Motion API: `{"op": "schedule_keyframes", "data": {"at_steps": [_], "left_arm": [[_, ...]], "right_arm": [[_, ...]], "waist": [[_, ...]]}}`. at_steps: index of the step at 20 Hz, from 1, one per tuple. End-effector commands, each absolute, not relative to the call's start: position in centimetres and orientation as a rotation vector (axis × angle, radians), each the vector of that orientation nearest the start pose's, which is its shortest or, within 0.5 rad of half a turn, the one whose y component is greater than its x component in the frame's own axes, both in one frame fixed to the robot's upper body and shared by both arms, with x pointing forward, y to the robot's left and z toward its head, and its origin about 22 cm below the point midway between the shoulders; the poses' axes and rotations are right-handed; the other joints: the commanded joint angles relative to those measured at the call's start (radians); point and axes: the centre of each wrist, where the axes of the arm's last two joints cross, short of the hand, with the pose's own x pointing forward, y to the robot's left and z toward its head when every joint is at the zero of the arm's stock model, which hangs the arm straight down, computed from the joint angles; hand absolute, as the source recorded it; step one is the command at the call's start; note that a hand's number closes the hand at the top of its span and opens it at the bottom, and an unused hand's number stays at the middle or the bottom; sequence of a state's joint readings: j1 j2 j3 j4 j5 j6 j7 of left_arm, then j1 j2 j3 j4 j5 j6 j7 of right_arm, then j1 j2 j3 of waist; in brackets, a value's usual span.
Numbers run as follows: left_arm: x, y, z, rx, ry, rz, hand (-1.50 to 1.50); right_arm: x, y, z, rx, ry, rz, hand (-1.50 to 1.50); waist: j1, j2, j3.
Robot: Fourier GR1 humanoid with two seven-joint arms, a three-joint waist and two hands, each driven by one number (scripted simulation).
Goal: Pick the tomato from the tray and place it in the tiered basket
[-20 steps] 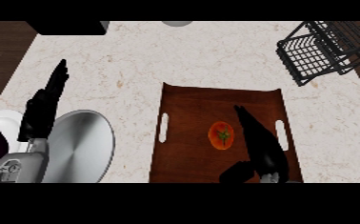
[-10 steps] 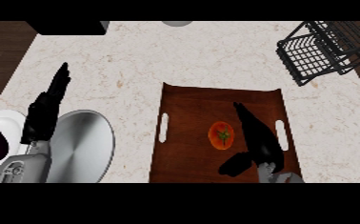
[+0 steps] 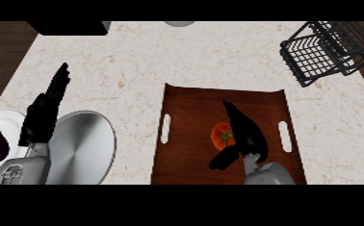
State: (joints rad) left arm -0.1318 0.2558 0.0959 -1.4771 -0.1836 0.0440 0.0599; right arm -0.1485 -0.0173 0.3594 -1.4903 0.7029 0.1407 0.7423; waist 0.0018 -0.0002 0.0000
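On a brown wooden tray (image 3: 185, 105) set on a pale marble-patterned counter (image 3: 177, 56), the robot's right hand (image 3: 244, 133) hovers over a red tomato (image 3: 222, 135), fingers straight and pointing up the tray, thumb spread out below the fruit. The hand is released and grasps nothing; the tomato lies near the tray's middle, just to the left of the palm and partly hidden by it. The left hand (image 3: 45, 109) rests open, fingers up, near the left edge of the view beside a round grey metal lid (image 3: 82, 148). The black wire tiered basket (image 3: 320, 52), where the tomato must go, stands well apart at the counter's upper right corner. The step in hand appears to be the approach to the pick, with nothing yet lifted, so the task looks to be at its opening. The next move would call for settling the hand lower and curling fingers and thumb round the tomato from both sides before raising it clear of the tray's rim and carrying it up and right toward the basket
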Motion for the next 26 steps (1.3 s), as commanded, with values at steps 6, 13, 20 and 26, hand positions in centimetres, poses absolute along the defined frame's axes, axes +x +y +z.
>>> {"op": "schedule_keyframes", "data": {"at_steps": [6, 13, 20, 26], "left_arm": [[28.2, 30.4, 3.0, 0.422, -1.530, -0.230, 0.00], [26.2, 29.6, 2.7, 0.427, -1.526, -0.229, 0.00], [27.6, 32.8, 4.0, 0.453, -1.525, -0.236, 0.00], [27.6, 28.6, 3.4, 0.423, -1.533, -0.229, 0.00]], "right_arm": [[24.7, -12.7, -2.0, -0.493, -0.908, 1.120, 1.50], [24.2, -11.6, 0.2, -0.422, -0.993, 0.920, 1.50], [24.9, -14.9, 1.9, -0.452, -1.088, 1.096, 1.50], [23.4, -18.9, 4.4, -0.479, -1.297, 1.193, 1.50]], "waist": [[-0.001, 0.001, 0.000], [-0.001, -0.001, 0.000], [-0.006, 0.000, 0.000], [-0.010, -0.002, 0.000]]}}
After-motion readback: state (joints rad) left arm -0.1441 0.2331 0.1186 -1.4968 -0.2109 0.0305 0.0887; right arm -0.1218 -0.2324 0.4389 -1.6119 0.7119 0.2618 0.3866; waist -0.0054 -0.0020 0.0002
